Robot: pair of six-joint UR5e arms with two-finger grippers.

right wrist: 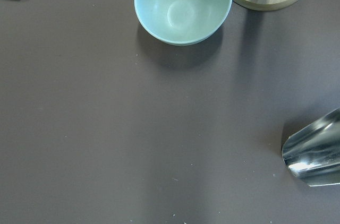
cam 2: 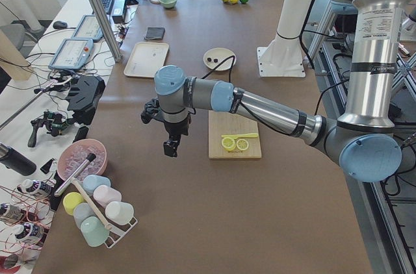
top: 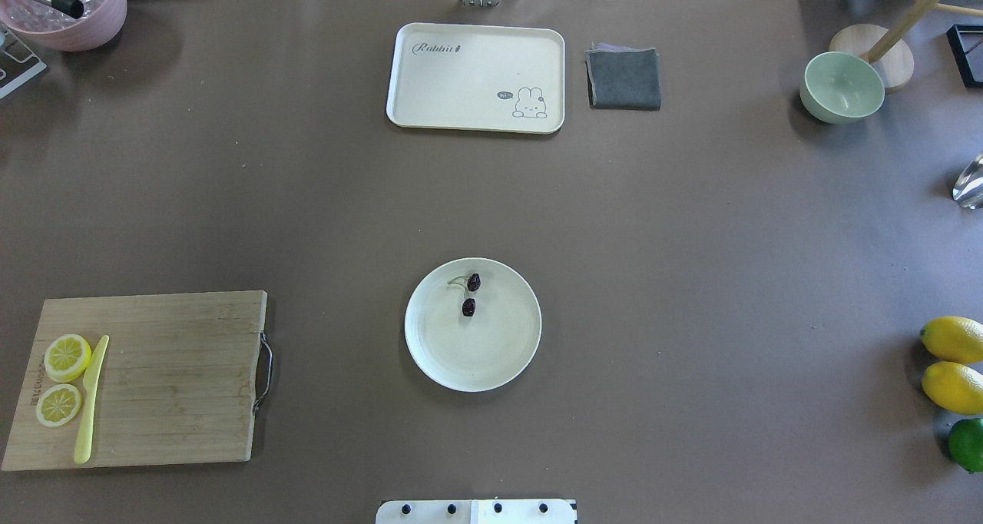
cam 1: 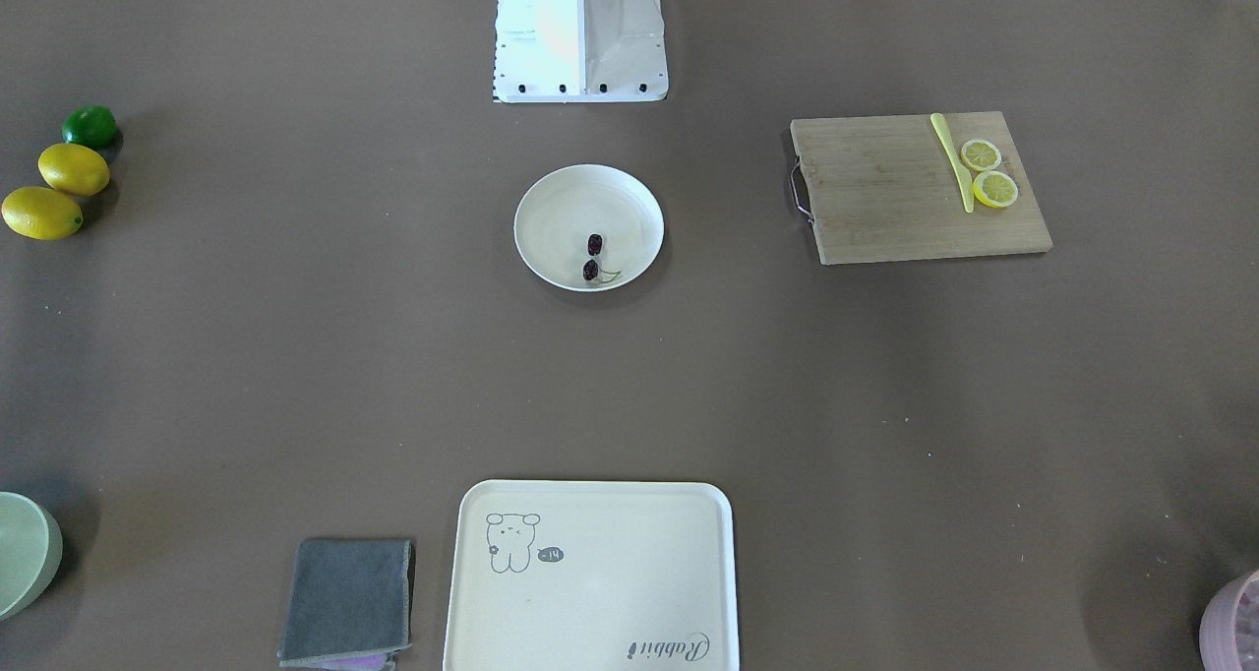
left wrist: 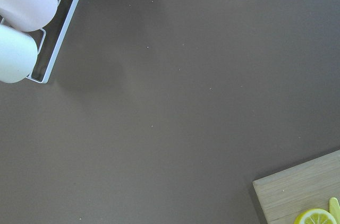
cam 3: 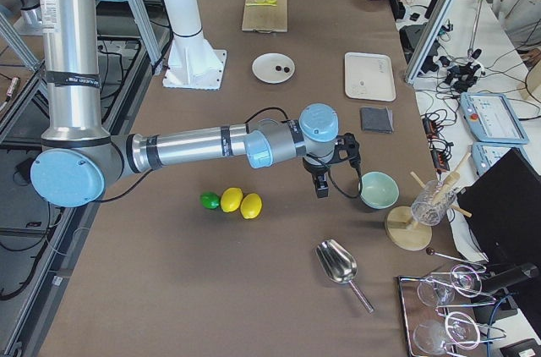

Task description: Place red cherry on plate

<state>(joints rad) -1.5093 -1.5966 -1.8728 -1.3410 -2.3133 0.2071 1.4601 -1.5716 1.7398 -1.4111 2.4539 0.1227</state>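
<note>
Cherry: the red cherry [top: 468, 306], two dark fruits on one thin greenish stem, lies inside the plate [top: 491, 363] toward its far rim, well apart from both sets of fingers.
Task status: judged done, since the fruit rests on the plate and nothing touches it.
Left gripper [cam 2: 170, 147]: hangs pointing down over bare table, just off the operators' edge of the cutting board [top: 177, 378]. It shows only in the side view, so I cannot tell how far its fingers are parted. Nothing is seen in them.
Right gripper [cam 3: 321, 189]: hangs pointing down near the green bowl [right wrist: 183, 5], with the lemons [cam 3: 241, 203] on its other side. Finger gap likewise cannot be told.
Why parked so: likely both arms are held out toward the table's ends to leave the centre clear.
Board: lemon slices [top: 67, 356] and a yellow knife [top: 91, 401] lie at its outer end, unconcerned with this task.
Writing: "Rabbit" in script on the tray [top: 461, 78], beside a rabbit drawing with a small speech bubble too small to read. The stamp on the board's edge is illegible.
</note>
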